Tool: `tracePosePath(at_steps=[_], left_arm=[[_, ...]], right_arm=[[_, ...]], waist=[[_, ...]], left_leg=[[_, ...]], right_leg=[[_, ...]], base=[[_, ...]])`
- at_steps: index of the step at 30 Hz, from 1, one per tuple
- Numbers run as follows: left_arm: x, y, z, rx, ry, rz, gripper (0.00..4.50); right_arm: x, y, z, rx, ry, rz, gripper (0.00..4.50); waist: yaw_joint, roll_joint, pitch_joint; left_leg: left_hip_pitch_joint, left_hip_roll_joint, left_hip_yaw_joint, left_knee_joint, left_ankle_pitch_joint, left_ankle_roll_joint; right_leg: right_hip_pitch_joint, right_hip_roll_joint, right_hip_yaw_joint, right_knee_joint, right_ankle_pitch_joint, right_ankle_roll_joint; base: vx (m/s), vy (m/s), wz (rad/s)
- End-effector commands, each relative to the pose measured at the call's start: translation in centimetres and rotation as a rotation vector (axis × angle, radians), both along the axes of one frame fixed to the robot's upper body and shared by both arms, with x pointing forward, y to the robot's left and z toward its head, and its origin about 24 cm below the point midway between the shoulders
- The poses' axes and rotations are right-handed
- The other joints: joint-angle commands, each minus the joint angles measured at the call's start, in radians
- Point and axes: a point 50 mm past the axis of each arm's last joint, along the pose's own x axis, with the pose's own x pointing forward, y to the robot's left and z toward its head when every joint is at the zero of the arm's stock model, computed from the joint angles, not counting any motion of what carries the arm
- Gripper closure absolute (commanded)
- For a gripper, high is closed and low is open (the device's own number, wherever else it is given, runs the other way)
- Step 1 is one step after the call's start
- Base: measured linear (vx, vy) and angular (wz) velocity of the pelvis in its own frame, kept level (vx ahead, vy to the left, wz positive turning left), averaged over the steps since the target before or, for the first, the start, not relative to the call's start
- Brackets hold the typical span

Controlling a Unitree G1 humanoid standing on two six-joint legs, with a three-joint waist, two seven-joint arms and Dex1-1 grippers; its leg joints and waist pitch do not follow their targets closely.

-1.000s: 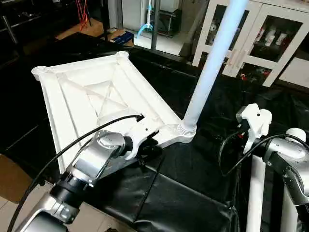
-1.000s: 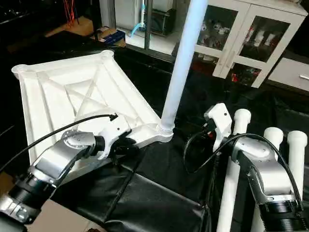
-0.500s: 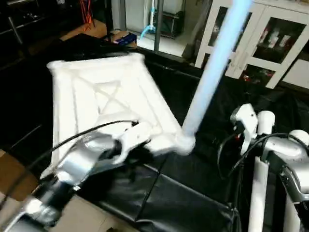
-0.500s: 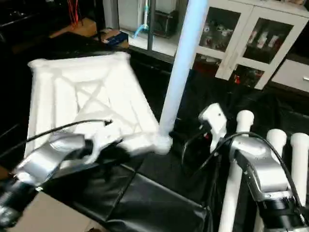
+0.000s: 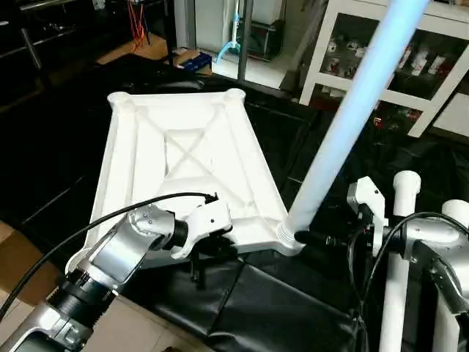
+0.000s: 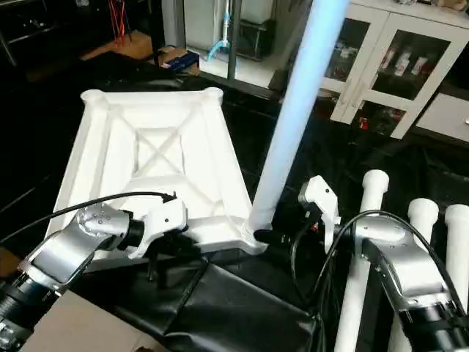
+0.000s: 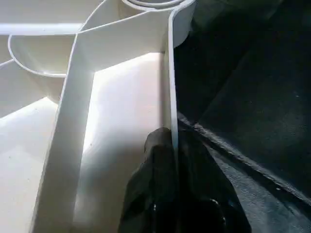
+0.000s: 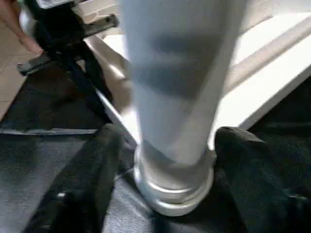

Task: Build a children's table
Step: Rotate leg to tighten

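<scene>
Left eye view looks down on a bench draped in black sheeting (image 5: 278,308), and on it, underside up, lies the white plastic rectangular tabletop (image 5: 183,169), its ribs crossing in an X and a round socket at each corner. One long white tube leg (image 5: 352,125) already stands in the near corner socket (image 5: 289,238), leaning up and away out of the picture. Three more white tube legs (image 6: 366,242) lie side by side on the sheeting at the robot's right, well apart from the tabletop, so by my judgement about a quarter of the assembly is in place: three sockets remain bare and their legs have yet to be fitted.

The tabletop looks clean and whole, with a thin raised rim round its edge; the standing leg has a ringed, flared foot seated at the socket.

The left gripper (image 5: 212,246) is at the near short edge, and the left wrist view shows its black fingers (image 7: 160,189) pinched tight on the thin rim. The right gripper (image 8: 167,165) is at the foot of the standing leg, its fingers (image 8: 97,165) wide, one on each side of the flared foot; whether they press it I cannot tell.
</scene>
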Motion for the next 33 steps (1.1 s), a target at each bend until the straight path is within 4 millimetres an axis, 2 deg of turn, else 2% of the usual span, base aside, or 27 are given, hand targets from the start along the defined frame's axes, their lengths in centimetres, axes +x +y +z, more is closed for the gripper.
tracePosePath(at_steps=[1,9,10,11,16,18,20,21,22,23,24,25,26,27,28,29,30,31,32,33], left_arm=[[-0.7,-1.5,0.1,-0.077,0.020,-0.072,4.50],[-0.9,-1.4,0.1,-0.078,0.030,-0.079,4.50],[-0.9,-1.4,0.1,-0.079,0.030,-0.079,4.50],[-0.9,-1.4,0.1,-0.080,0.031,-0.079,4.50],[-0.8,-1.4,0.0,-0.080,0.037,-0.054,4.50],[-0.2,-1.5,0.0,-0.092,0.034,0.022,4.50],[0.0,-1.5,0.0,-0.098,0.033,0.046,4.50],[0.9,-2.1,0.2,-0.125,0.014,0.147,4.50],[1.1,-2.3,0.2,-0.130,0.010,0.172,4.50],[1.7,-2.7,0.4,-0.144,-0.005,0.234,4.50],[2.1,-3.1,0.5,-0.158,-0.012,0.288,4.50],[2.1,-3.1,0.5,-0.158,-0.012,0.288,4.50],[2.6,-3.9,0.6,-0.184,-0.010,0.357,4.50],[2.9,-4.4,0.7,-0.192,-0.011,0.404,4.50],[3.2,-4.8,0.8,-0.196,-0.011,0.447,4.50],[3.2,-4.8,0.8,-0.196,-0.011,0.447,4.50],[3.5,-5.4,0.9,-0.212,-0.023,0.495,4.50],[3.8,-6.3,1.0,-0.223,-0.032,0.528,4.50],[3.9,-6.4,1.0,-0.225,-0.034,0.534,4.50],[4.1,-6.9,1.2,-0.230,-0.063,0.552,4.50]], right_arm=[[0.5,0.0,0.2,-0.025,-0.027,0.010,1.57],[0.7,0.5,0.0,-0.011,-0.009,0.037,2.29],[0.7,0.5,-0.1,-0.006,-0.007,0.040,2.40],[0.7,0.6,-0.1,0.001,-0.001,0.043,2.47],[0.7,0.5,-0.6,0.011,0.014,0.021,2.59],[1.5,0.1,-1.5,-0.028,-0.010,-0.116,2.60],[1.8,0.0,-1.8,-0.046,-0.018,-0.162,2.62],[2.9,-0.3,-3.3,-0.096,-0.014,-0.400,2.62],[3.1,-0.4,-3.7,-0.104,-0.007,-0.461,2.62],[3.4,-0.4,-4.6,-0.114,0.025,-0.620,2.62],[3.5,-0.2,-5.3,-0.128,0.057,-0.719,2.63],[3.5,-0.2,-5.3,-0.128,0.057,-0.719,2.63],[3.5,0.2,-6.4,-0.175,0.086,-0.866,2.63],[3.5,0.7,-7.0,-0.193,0.084,-0.972,2.63],[3.5,1.2,-7.5,-0.207,0.081,-1.074,2.64],[3.5,1.2,-7.5,-0.207,0.081,-1.074,2.64],[3.5,2.4,-8.0,-0.216,0.068,-1.133,2.64],[3.6,4.5,-8.2,-0.227,0.039,-1.140,2.64],[3.7,4.9,-8.3,-0.229,0.032,-1.137,2.64],[4.1,6.8,-7.9,-0.200,-0.015,-1.119,2.64]], waist=[[-0.007,-0.006,-0.053],[-0.008,-0.006,-0.054],[-0.009,-0.010,-0.054],[-0.008,-0.008,-0.054],[-0.009,-0.008,-0.052],[-0.013,-0.009,-0.052],[-0.018,-0.008,-0.050],[-0.024,-0.012,-0.050],[-0.034,-0.011,-0.048],[-0.039,-0.011,-0.049],[-0.048,-0.012,-0.049],[-0.052,-0.014,-0.052],[-0.052,-0.012,-0.052],[-0.059,-0.008,-0.048],[-0.066,-0.003,-0.048],[-0.069,-0.005,-0.050],[-0.071,-0.007,-0.054],[-0.073,0.001,-0.054],[-0.076,-0.001,-0.053],[-0.080,-0.003,-0.055]], left_leg=[[0.018,0.060,-0.032,-0.089,-0.296,0.002],[0.017,0.061,-0.032,-0.090,-0.278,0.011],[0.015,0.061,-0.031,-0.090,-0.275,0.013],[0.016,0.061,-0.031,-0.090,-0.277,0.013],[0.017,0.060,-0.033,-0.090,-0.294,0.009],[0.015,0.059,-0.033,-0.091,-0.302,0.003],[0.016,0.057,-0.032,-0.090,-0.308,-0.006],[0.013,0.055,-0.035,-0.091,-0.316,-0.016],[0.012,0.051,-0.038,-0.091,-0.332,-0.027],[0.013,0.051,-0.039,-0.090,-0.339,-0.033],[0.011,0.048,-0.041,-0.090,-0.348,-0.039],[0.011,0.046,-0.045,-0.089,-0.356,-0.039],[0.013,0.048,-0.047,-0.089,-0.363,-0.035],[0.017,0.046,-0.043,-0.089,-0.376,-0.036],[0.017,0.045,-0.045,-0.091,-0.397,-0.048],[0.016,0.044,-0.048,-0.092,-0.404,-0.055],[0.014,0.045,-0.054,-0.095,-0.421,-0.061],[0.018,0.045,-0.052,-0.095,-0.432,-0.063],[0.018,0.045,-0.051,-0.095,-0.441,-0.065],[0.017,0.043,-0.055,-0.098,-0.454,-0.065]], right_leg=[[0.024,-0.062,0.038,-0.079,-0.401,-0.192],[0.027,-0.061,0.038,-0.075,-0.370,-0.201],[0.028,-0.061,0.038,-0.074,-0.368,-0.201],[0.027,-0.062,0.038,-0.075,-0.375,-0.201],[0.025,-0.063,0.037,-0.079,-0.417,-0.189],[0.025,-0.062,0.036,-0.080,-0.430,-0.186],[0.019,-0.062,0.035,-0.083,-0.450,-0.185],[0.023,-0.063,0.033,-0.083,-0.479,-0.174],[0.019,-0.061,0.030,-0.089,-0.521,-0.159],[0.017,-0.062,0.030,-0.090,-0.540,-0.151],[0.017,-0.061,0.028,-0.095,-0.566,-0.138],[0.019,-0.063,0.024,-0.099,-0.594,-0.119],[0.019,-0.064,0.024,-0.101,-0.600,-0.112],[0.006,-0.059,0.027,-0.107,-0.603,-0.109],[0.002,-0.057,0.025,-0.111,-0.611,-0.103],[0.003,-0.058,0.022,-0.110,-0.615,-0.097],[0.011,-0.056,0.017,-0.107,-0.610,-0.083],[0.005,-0.056,0.019,-0.109,-0.584,-0.083],[0.000,-0.056,0.019,-0.112,-0.577,-0.085],[0.007,-0.055,0.015,-0.110,-0.566,-0.084]], base=[[0.000,0.000,0.00],[0.000,0.000,0.00],[0.000,0.000,0.00],[0.000,0.000,0.00],[0.000,0.000,0.00],[0.000,0.000,0.00],[0.000,0.000,0.00],[0.000,0.000,0.00],[0.000,0.000,0.00],[0.000,0.000,0.00],[0.000,0.000,0.00],[0.000,0.000,0.00],[0.000,0.000,0.00],[0.000,0.000,0.00],[0.000,0.000,0.00],[0.000,0.000,0.00],[0.000,0.000,0.00],[0.000,0.000,0.00],[0.000,0.000,0.00],[0.000,0.000,0.00]])
